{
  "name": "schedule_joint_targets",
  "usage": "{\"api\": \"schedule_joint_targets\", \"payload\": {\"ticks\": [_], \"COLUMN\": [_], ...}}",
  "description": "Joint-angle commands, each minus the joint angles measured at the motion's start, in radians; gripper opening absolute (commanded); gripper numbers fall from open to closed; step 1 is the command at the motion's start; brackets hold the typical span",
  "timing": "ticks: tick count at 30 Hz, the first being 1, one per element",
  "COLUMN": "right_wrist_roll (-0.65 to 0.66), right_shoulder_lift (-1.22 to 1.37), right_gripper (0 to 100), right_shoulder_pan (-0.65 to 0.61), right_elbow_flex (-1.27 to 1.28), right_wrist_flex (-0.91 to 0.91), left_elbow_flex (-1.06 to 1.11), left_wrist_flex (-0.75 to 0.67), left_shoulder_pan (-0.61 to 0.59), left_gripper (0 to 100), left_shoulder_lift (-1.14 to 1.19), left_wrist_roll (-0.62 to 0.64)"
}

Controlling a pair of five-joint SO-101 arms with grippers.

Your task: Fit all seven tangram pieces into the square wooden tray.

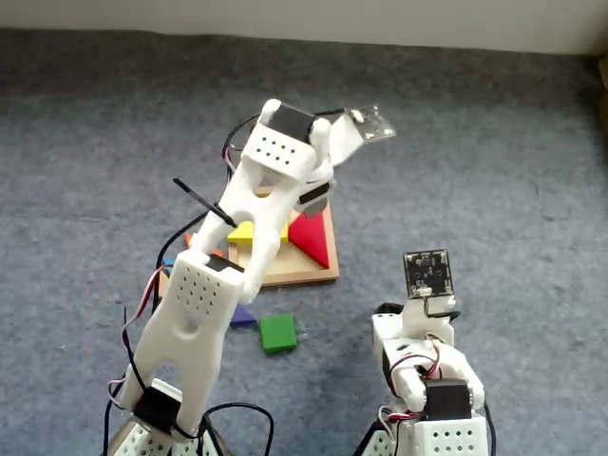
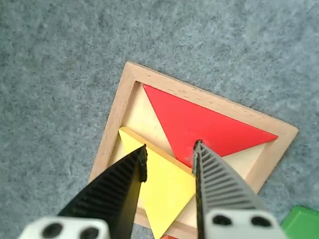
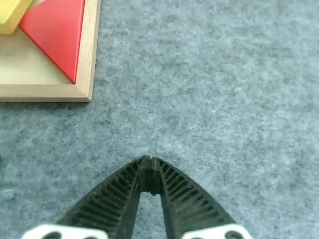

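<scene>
The square wooden tray [image 2: 124, 101] lies on grey carpet and holds a large red triangle [image 2: 199, 124] and a yellow triangle [image 2: 167, 186] that touches it. My left gripper [image 2: 171, 152] hangs open above the tray, its fingertips over the seam between the yellow and red pieces, holding nothing. In the high view the left arm reaches over the tray [image 1: 313, 275], hiding much of it; red [image 1: 312, 237] and yellow [image 1: 247, 231] show beside it. My right gripper [image 3: 149, 168] is shut and empty just over bare carpet, near the tray's corner [image 3: 88, 59].
A green square [image 1: 277, 332] lies on the carpet in front of the tray, with a blue-purple piece [image 1: 242, 316] beside it under the left arm. An orange piece [image 1: 190, 241] peeks out at the tray's left. The right arm [image 1: 427, 380] is folded at the front right.
</scene>
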Motion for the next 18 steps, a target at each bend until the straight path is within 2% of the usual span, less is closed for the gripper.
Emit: {"api": "schedule_joint_targets", "payload": {"ticks": [1, 9, 13, 18], "right_wrist_roll": [0.011, 0.011, 0.011, 0.011], "right_shoulder_lift": [-0.005, -0.005, -0.005, -0.005], "right_gripper": [1.7, 1.7, 1.7, 1.7], "right_shoulder_pan": [0.015, 0.015, 0.015, 0.015], "right_elbow_flex": [0.116, 0.116, 0.116, 0.116], "right_wrist_flex": [-0.004, -0.004, -0.004, -0.004], "left_elbow_flex": [-0.045, 0.110, 0.280, 0.516], "left_wrist_flex": [0.011, 0.012, 0.012, 0.009], "left_shoulder_pan": [-0.021, -0.077, -0.077, -0.084], "left_gripper": [16, 13, 9, 9], "left_shoulder_lift": [-0.025, -0.168, -0.289, -0.444], "left_wrist_roll": [0.011, 0.008, 0.008, 0.009]}}
